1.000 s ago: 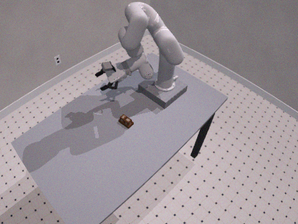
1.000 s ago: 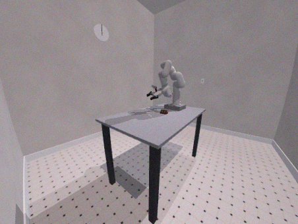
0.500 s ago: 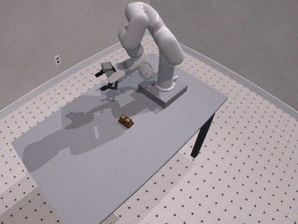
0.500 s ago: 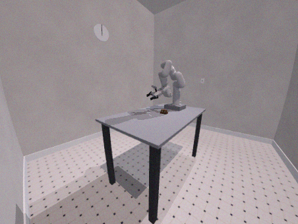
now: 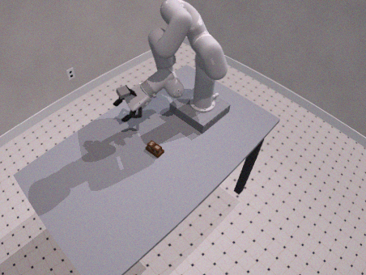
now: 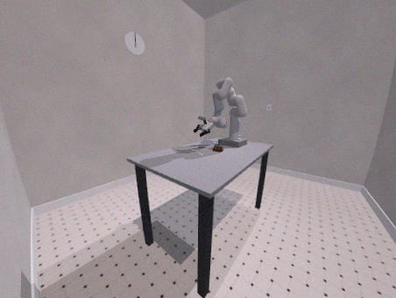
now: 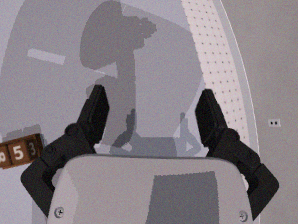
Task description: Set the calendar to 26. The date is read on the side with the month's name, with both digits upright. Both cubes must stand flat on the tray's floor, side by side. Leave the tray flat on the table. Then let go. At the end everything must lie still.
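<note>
Hangs above the grey rectangular table (image 5: 142, 218) (image 6: 197, 175) (image 7: 30, 90) with black angular fingers of the pale grey metal gripper (image 5: 121, 110) (image 6: 199, 132) (image 7: 153, 97) spread wide, pinching nothing. See the small brown block calendar (image 5: 155, 149) (image 6: 218, 149) (image 7: 19, 152) resting on the tabletop, well apart from the fingertips, between four and five o'clock from above, between eight and nine in the wrist view.

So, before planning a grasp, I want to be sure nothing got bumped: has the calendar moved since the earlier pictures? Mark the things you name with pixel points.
No; the calendar (image 5: 155, 149) (image 6: 218, 148) (image 7: 19, 152) sits in the same place relative to the robot's base block (image 5: 202, 124) (image 6: 225, 143).
</note>
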